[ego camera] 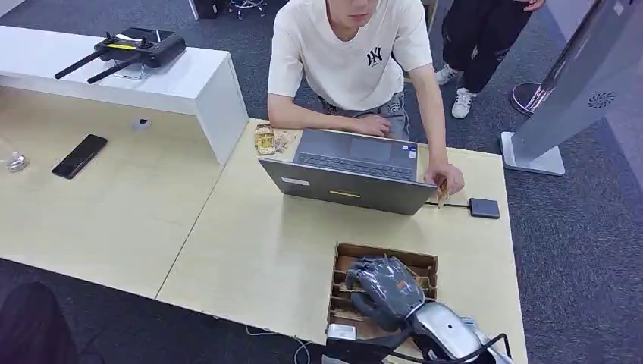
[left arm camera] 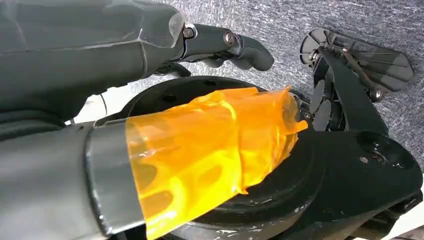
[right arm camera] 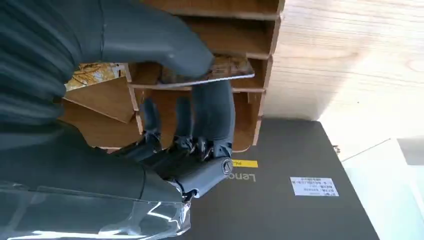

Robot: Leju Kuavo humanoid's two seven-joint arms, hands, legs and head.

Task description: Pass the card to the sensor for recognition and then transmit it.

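Right hand (ego camera: 385, 290) reaches down over the wooden card rack (ego camera: 421, 265) at the near edge of the desk (ego camera: 250, 243) in the head view, its grey cover hiding most of the rack's slots and whatever its fingers do there; the arm is cut off by the lower border. Beyond it on the pale wood desk stands an open grey laptop (ego camera: 352, 171), and a person in a cream T-shirt (ego camera: 350, 49) leans over it, one hand (ego camera: 446, 179) resting near a cable that runs to the small black sensor box (ego camera: 484, 208). A black phone (ego camera: 79, 155) lies well apart on the adjoining desk, a black controller with antennas (ego camera: 136, 49) sits on a raised white shelf, and grey carpet surrounds everything; a second person's legs stand behind, cut off above. Left wrist view looks down at the carpet, where the left hand (left arm camera: 220, 47) hangs with its fingers curled in and holding nothing, a patch of orange film (left arm camera: 210, 150) wrapped around a grey segment beside it. Right wrist view shows what the head view hides: the thumb and darker fingers (right arm camera: 212, 115) pinch a patterned card (right arm camera: 220, 72) at a rack slot, and the laptop lid lies just beside the rack.
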